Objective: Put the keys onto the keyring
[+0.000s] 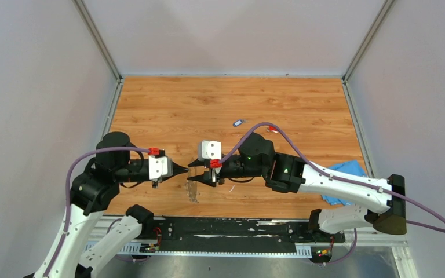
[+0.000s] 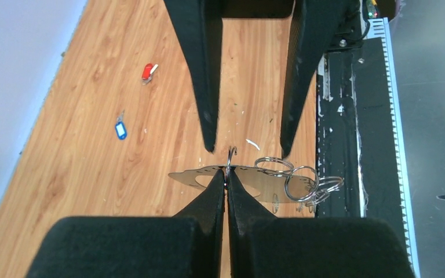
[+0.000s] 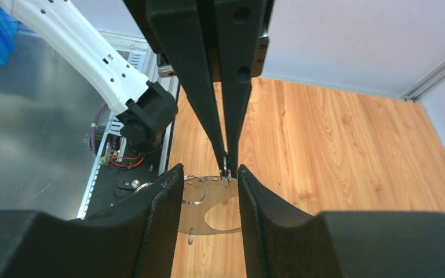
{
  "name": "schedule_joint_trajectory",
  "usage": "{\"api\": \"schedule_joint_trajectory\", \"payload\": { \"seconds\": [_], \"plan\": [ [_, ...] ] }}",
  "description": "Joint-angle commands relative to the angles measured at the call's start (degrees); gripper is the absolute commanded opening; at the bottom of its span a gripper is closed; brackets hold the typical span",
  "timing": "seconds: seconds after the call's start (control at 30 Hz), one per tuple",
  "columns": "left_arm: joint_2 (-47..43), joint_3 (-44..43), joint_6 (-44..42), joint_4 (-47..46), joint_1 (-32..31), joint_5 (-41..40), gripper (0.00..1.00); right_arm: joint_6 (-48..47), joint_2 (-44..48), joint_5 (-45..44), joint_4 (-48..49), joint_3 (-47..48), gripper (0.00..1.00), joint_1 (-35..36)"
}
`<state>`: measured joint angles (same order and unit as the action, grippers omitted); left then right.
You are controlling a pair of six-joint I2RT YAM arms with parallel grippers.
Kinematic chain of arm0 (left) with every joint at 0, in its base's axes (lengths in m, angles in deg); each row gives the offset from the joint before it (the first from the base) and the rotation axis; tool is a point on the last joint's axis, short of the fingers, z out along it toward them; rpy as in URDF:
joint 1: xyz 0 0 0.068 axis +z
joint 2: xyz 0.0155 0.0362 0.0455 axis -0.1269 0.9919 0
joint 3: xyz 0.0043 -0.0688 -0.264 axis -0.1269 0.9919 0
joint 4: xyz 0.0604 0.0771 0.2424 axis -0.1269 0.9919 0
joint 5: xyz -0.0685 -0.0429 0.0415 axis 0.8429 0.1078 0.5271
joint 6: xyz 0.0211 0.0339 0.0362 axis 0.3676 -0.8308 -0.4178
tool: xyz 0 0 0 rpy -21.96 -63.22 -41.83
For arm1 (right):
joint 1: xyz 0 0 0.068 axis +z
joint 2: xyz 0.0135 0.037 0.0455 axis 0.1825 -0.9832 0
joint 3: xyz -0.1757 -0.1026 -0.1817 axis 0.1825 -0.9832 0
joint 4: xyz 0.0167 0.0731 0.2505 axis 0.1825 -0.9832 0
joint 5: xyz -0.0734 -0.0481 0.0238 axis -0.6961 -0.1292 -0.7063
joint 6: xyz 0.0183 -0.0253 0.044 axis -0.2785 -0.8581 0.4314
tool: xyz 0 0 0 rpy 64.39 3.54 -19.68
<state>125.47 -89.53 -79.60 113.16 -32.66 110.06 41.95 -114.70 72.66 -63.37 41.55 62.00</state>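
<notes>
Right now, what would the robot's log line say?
left gripper: shut on keyring | right gripper: open | blue key, red key: loose on table

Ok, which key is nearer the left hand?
The blue key: it lies closer to the left hand than the red key, which sits farther out on the table.

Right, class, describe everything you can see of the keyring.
The keyring looks like a thin, flat grey metal piece with a large oval cut-out and small holes near its edge. Several wire rings sit bunched at one end. It is held above the wooden table, seemingly roughly upright. The left gripper is shut on its edge. The right gripper is open, its fingers straddling that spot without clearly touching.
</notes>
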Motion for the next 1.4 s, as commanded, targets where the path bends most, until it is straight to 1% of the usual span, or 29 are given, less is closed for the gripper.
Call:
{"api": "schedule_joint_trajectory", "payload": {
  "seconds": [0.0,0.1,0.2,0.33,0.37,0.43,0.5,0.63,0.7,0.73,0.77,0.83,0.9,0.97,1.07,1.1,1.2,1.27,1.37],
  "plan": [
    [-2.2,1.7,0.6,-3.3,-0.3,-0.1,0.0,0.6,3.8,-3.1,0.7,-0.7,0.45,-0.9],
    [-3.9,3.0,-1.1,-4.9,-0.3,1.4,0.0,0.8,6.2,-4.0,0.0,-1.2,0.47,-1.9],
    [-7.4,5.3,-1.6,-9.3,-0.3,1.7,0.0,0.9,8.1,-5.7,-1.1,-2.0,0.47,-2.5],
    [-11.5,8.5,-2.5,-16.9,-0.3,3.9,0.0,0.4,11.1,-9.2,-1.5,-4.7,0.48,-3.1],
    [-12.8,9.4,-4.0,-18.3,-0.3,5.3,0.0,0.1,11.7,-10.6,-1.4,-5.5,0.48,-3.3],
    [-14.9,10.7,-9.3,-19.2,-0.3,7.8,0.0,0.1,13.0,-12.8,-0.5,-7.5,0.47,-3.7],
    [-16.2,11.3,-12.7,-19.6,-0.3,9.2,0.0,0.5,13.9,-14.3,0.1,-9.1,0.47,-4.8],
    [-16.5,11.0,-14.7,-19.6,-0.3,9.8,0.0,2.7,15.2,-17.5,0.2,-11.0,0.48,-7.5],
    [-16.2,10.8,-14.1,-19.6,-0.3,9.6,0.0,6.9,15.2,-19.9,0.2,-12.0,0.52,-9.8],
    [-15.8,10.7,-12.9,-19.8,-0.3,9.2,0.0,10.0,15.1,-23.2,0.2,-12.4,0.56,-11.5],
    [-15.5,10.7,-10.8,-20.3,-0.3,8.5,0.0,12.5,14.7,-24.2,-0.3,-13.1,0.6,-13.6],
    [-14.6,11.4,-1.6,-25.1,-0.3,6.2,0.0,19.1,13.7,-25.1,-1.7,-14.0,0.65,-18.9],
    [-13.9,12.8,9.8,-31.7,-0.3,3.2,0.0,21.9,12.2,-25.6,-3.7,-15.4,0.66,-23.5],
    [-12.8,13.4,17.4,-36.0,-0.3,2.4,0.0,22.6,10.0,-26.9,-4.4,-16.4,0.67,-26.9],
    [-10.9,13.6,26.8,-41.5,-0.3,1.6,0.0,24.4,5.2,-26.1,-4.0,-16.6,0.67,-33.0],
    [-10.4,13.8,29.1,-43.1,-0.3,1.2,0.0,24.8,3.1,-24.3,-3.1,-16.4,0.67,-35.1],
    [-9.4,14.4,32.9,-45.8,-0.3,0.4,0.0,26.2,-4.3,-23.2,-0.3,-13.9,0.67,-39.5],
    [-8.9,15.1,34.1,-46.8,-0.3,-0.3,0.0,26.5,-11.9,-22.2,0.6,-11.1,0.65,-42.6],
    [-8.4,16.1,35.0,-46.8,-0.3,-1.1,0.0,25.2,-22.2,-17.8,2.9,-6.1,0.61,-45.5]
  ]
}}
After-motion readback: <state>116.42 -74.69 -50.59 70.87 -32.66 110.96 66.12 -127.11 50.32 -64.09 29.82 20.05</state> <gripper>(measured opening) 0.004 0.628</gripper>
